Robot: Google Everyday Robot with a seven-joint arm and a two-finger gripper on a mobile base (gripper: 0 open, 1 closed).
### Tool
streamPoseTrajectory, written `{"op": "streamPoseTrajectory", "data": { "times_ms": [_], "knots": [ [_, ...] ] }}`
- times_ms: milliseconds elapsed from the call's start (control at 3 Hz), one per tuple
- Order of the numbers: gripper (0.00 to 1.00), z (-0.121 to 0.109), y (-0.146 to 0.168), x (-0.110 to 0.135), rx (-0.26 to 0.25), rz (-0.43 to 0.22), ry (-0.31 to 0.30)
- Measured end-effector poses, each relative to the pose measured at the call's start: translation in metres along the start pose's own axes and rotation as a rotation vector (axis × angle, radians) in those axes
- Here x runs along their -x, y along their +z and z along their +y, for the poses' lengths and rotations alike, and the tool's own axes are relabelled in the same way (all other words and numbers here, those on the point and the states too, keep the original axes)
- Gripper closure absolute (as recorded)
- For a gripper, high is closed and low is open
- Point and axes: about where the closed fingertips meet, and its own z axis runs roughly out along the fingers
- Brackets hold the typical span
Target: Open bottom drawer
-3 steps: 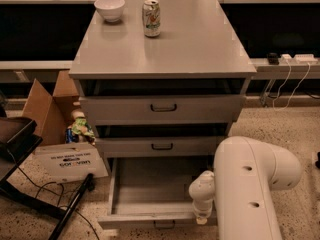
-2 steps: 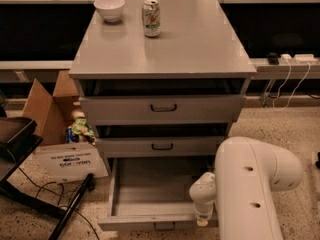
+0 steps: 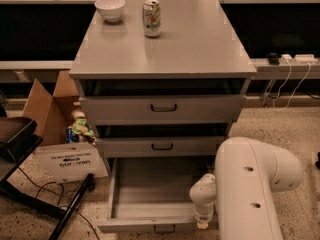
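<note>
The grey cabinet point(image 3: 160, 49) has three drawers. The bottom drawer point(image 3: 150, 194) is pulled out towards me and its plain grey tray shows, with nothing in it. Its front panel point(image 3: 145, 225) lies along the lower edge of the view, with the small dark handle point(image 3: 164, 229) at its centre. My gripper point(image 3: 202, 225) hangs from the white arm point(image 3: 250, 189) and points down at the right end of that front panel, right of the handle. The middle drawer point(image 3: 162, 146) and the top drawer point(image 3: 163, 108) each stand slightly ajar.
A white bowl point(image 3: 110, 8) and a drink can point(image 3: 151, 18) stand on the cabinet top. A cardboard box point(image 3: 47, 106) with small items and a white sign point(image 3: 70, 161) lie left of the cabinet. A black stand point(image 3: 20, 144) and cables point(image 3: 40, 186) are on the floor at the left.
The gripper has shifted only very slightly by the drawer's front right corner. The bottom drawer stays pulled out.
</note>
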Motion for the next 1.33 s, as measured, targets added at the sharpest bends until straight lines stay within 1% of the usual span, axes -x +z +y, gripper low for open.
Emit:
{"op": "streamPoseTrajectory", "data": {
  "times_ms": [333,667,1000,1333],
  "knots": [
    [1.00,0.006,0.002,-0.001,0.012,0.003,0.009],
    [1.00,0.006,0.002,-0.001,0.012,0.003,0.009],
    [1.00,0.024,0.012,-0.011,0.041,0.008,0.036],
    [1.00,0.032,0.012,-0.013,0.056,0.011,0.048]
  ]
}}
